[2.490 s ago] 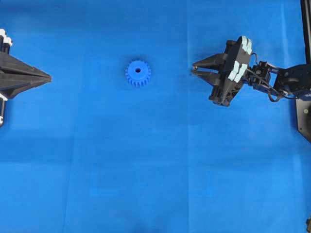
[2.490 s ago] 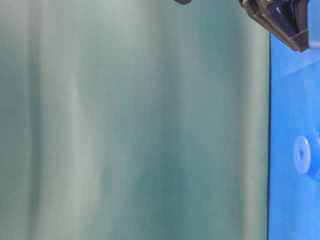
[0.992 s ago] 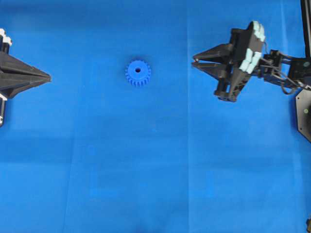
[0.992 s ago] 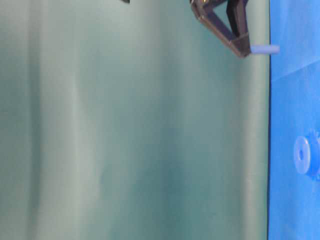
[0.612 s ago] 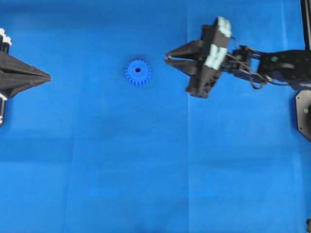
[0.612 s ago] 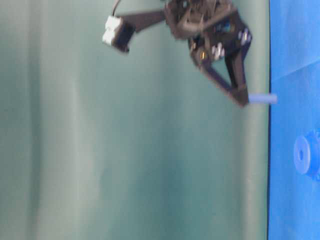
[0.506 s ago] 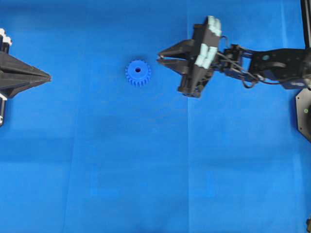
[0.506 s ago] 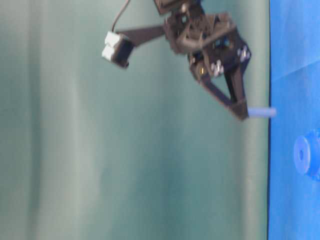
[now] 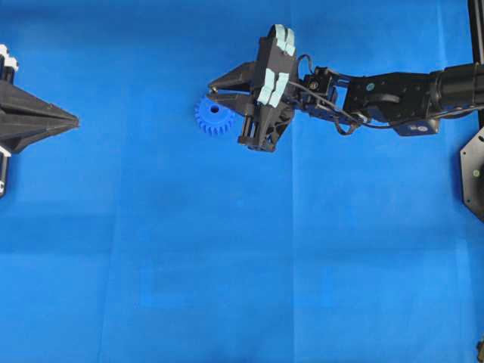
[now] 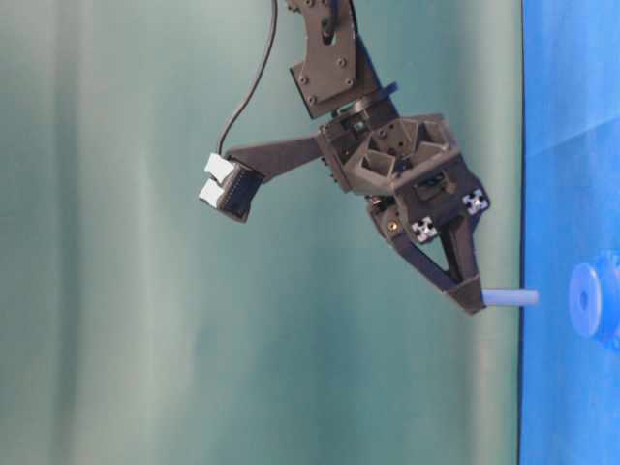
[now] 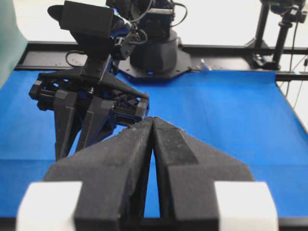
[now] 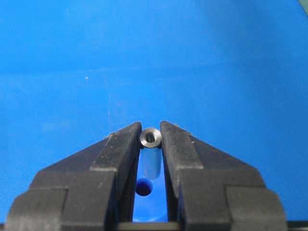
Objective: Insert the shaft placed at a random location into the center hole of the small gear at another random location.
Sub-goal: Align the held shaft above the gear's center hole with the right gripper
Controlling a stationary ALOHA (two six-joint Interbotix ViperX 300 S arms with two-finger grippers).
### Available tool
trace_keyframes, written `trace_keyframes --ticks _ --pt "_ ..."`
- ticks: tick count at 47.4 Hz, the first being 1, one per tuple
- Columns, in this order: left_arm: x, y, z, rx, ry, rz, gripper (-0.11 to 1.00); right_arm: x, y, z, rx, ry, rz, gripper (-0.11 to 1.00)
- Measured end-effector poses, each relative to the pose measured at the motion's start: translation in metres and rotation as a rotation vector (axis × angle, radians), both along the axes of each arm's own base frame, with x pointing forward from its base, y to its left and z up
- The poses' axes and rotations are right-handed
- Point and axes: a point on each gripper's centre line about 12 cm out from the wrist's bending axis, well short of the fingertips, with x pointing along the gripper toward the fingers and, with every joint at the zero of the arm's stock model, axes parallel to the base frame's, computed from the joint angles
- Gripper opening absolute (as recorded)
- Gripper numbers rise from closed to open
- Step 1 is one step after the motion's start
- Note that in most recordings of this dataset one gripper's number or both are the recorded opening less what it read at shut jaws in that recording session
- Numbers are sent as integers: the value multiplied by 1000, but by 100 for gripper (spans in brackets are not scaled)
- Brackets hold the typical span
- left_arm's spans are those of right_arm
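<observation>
The small blue gear (image 9: 210, 121) lies flat on the blue cloth, upper middle in the overhead view. My right gripper (image 9: 211, 91) hovers at its far edge, shut on the shaft (image 12: 150, 137), a short silvery pin pointing down. In the table-level view the shaft (image 10: 511, 297) stands a little off the gear (image 10: 585, 300), roughly in line with it. In the right wrist view the center hole (image 12: 143, 186) shows dark just beyond the shaft's lower end, slightly left of it. My left gripper (image 9: 76, 119) is shut and empty at the left edge, as the left wrist view (image 11: 152, 120) also shows.
The blue cloth (image 9: 227, 249) covers the whole table. The right arm (image 9: 378, 91) stretches in from the right edge. A black mount (image 9: 473, 170) stands at the right edge. The right arm's base and a black rail (image 11: 216, 48) line the right edge.
My right gripper rose with the shaft, then moved left across the cloth to stand over the gear. The gear and the left gripper have not moved.
</observation>
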Motion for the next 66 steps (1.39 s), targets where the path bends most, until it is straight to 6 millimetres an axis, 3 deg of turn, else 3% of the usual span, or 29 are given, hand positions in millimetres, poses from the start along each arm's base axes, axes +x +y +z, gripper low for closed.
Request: trace_keyframes --ticks 32,48,59,66 --pt "0 0 0 0 2 0 0 4 -1 -30 23 58 -10 4" --pt "0 0 0 -2 3 0 0 4 -1 -27 23 52 -10 4" --pt "0 0 0 -6 2 0 0 3 -1 -4 10 1 -8 4" --pt "0 0 0 -6 2 0 0 3 0 -2 8 -4 -7 4"
